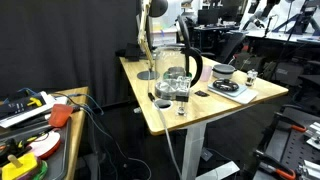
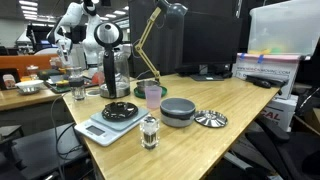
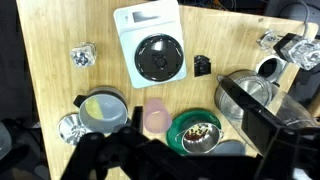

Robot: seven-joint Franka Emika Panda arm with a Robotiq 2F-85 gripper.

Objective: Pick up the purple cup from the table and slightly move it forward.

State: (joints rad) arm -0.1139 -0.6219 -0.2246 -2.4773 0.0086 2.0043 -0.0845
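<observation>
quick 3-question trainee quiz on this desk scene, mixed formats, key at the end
1. True or false: the purple cup stands on the table, free of the claw.
2. In the wrist view, the purple cup sits between the gray bowl and: A) green bowl B) banana C) book.
3. Fill in: the white scale's round plate is ____.
Key: 1 true; 2 A; 3 black.

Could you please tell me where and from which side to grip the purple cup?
Probably its upper wall, from above: the purple cup stands upright, mouth open. A grey bowl and green dish flank it closely, so set the jaws across its free sides.
</observation>
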